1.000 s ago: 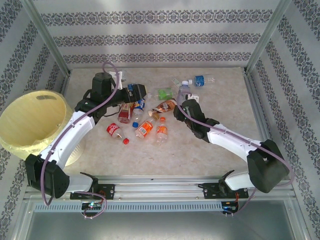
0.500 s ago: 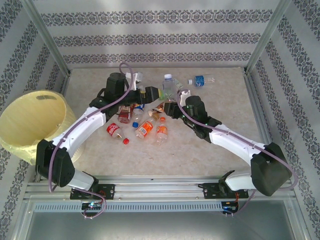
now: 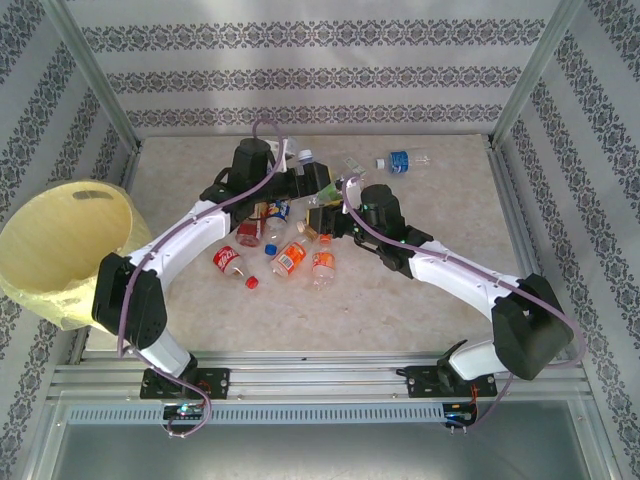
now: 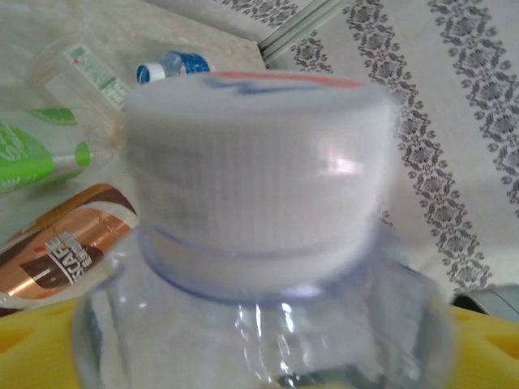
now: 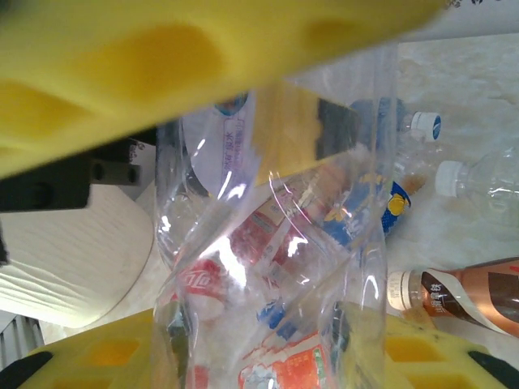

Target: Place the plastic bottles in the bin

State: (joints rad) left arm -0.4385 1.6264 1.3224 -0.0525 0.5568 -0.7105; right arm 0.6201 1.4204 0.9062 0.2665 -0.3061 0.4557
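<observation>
- Patterned wallpaper closed in a pale marbled tabletop (image 3: pixel 450 190). The bin (image 3: pixel 60 250) stood at its left edge, well apart from the two arms meeting over the middle rear.
- Between the arms was one clear bottle (image 5: pixel 268 267), held above the tabletop. The other plastic bottles (image 3: pixel 285 245) lay scattered beneath and nearer, and a blue-labelled bottle (image 3: pixel 402 159) sat off toward the far right.
- The right hand (image 5: pixel 272 361) gripped the clear bottle by its body, with its yellow pads (image 5: pixel 454 356) against both sides.
- The left hand (image 4: pixel 259 352) stood wide around the shoulder below the white cap (image 4: pixel 251 162). Whether its pads touched the plastic could not be told.
- The bottle was empty and thin-walled, so it looked very light and probably easy to dent. Its smooth skin would likely slip under a soft pinch.
- The stiffest hold seemed to be the neck ring and shoulder just under the cap, or else the labelled waist. A hard squeeze mid-body would likely buckle the bottle and squirt it free.
</observation>
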